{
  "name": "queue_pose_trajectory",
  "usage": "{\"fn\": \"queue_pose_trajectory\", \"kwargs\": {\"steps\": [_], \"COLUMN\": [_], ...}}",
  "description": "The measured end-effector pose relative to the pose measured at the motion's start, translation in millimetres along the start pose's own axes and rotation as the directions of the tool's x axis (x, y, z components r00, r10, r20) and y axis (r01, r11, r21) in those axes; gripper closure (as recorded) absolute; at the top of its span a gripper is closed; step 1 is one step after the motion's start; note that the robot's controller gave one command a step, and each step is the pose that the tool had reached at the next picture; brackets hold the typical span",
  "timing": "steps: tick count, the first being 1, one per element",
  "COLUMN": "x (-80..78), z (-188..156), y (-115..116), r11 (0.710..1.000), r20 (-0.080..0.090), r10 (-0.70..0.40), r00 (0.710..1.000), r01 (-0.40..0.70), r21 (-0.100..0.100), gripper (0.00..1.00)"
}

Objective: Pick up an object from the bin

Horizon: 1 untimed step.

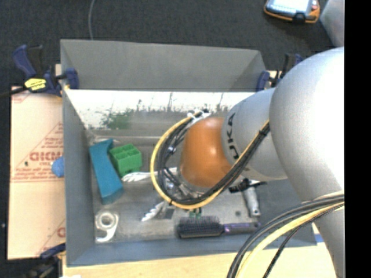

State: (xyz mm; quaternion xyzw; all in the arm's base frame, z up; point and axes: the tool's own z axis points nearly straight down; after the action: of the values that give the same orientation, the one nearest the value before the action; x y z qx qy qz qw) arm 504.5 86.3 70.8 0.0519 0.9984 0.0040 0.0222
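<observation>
My gripper [173, 191] reaches down into the middle of the bin, mostly hidden under the arm's orange cover and cable loop. Just below and left of it lies a small silvery crumpled piece [153, 213]. In front of it, along the near wall, rests a black brush with a purple handle [200, 229]. A white strip-like thing [134, 177] lies to its left.
A blue block [105, 169] and a green studded block [126, 158] sit at the left side. A pale grey ring with a hooked end lies in the near left corner. A silver cylinder [251, 202] lies to the right under the arm.
</observation>
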Motion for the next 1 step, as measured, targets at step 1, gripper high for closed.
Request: {"fn": "queue_pose_trajectory", "kwargs": {"steps": [1], "x": [0.0], "z": [0.0], "y": [0.0], "r11": [1.0], "r20": [0.0], "r10": [0.0], "r00": [1.0], "r01": [0.0], "r21": [0.0], "gripper": [1.0]}}
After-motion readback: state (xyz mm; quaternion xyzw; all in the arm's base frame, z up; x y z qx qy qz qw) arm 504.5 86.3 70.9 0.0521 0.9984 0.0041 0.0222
